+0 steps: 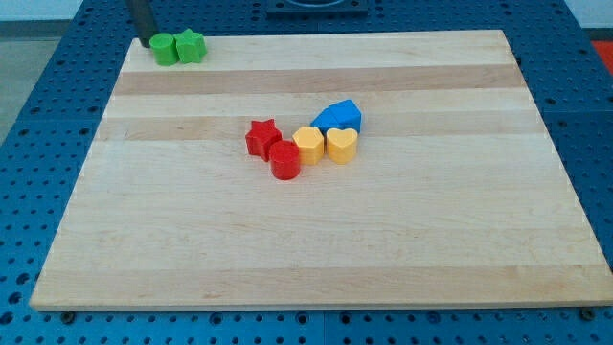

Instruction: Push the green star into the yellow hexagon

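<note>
The green star [192, 45] sits at the board's top left corner, touching a green round block [165, 48] on its left. My tip [144, 41] is at the view's top left, just left of the green round block, at the board's edge. The yellow hexagon [307, 145] lies near the board's middle, far down and right of the star, touching a yellow heart [342, 145] on its right.
A red star [261, 138] and a red cylinder [284, 160] sit just left of the yellow hexagon. Blue blocks [338, 117] sit just above the yellow ones. The wooden board [316, 259] lies on a blue perforated table.
</note>
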Controlling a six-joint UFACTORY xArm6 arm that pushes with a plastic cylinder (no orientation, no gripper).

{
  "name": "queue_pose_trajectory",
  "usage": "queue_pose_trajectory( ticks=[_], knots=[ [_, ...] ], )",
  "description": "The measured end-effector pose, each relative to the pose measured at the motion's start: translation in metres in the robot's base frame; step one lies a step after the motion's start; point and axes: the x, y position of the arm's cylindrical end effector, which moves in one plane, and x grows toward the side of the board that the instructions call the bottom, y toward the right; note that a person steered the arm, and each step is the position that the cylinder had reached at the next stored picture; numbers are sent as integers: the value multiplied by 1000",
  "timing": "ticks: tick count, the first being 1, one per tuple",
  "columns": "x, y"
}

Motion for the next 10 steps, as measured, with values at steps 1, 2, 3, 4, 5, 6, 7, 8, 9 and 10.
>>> queue_pose_trajectory(
  ticks=[1,2,3,4,5,6,7,8,9,10],
  knots=[
    [0,17],
    [-1,57],
    [-1,85],
    [6,87],
    [6,55],
    [18,34],
    [33,58],
    [33,109],
    [35,158],
    [36,201]
  ],
)
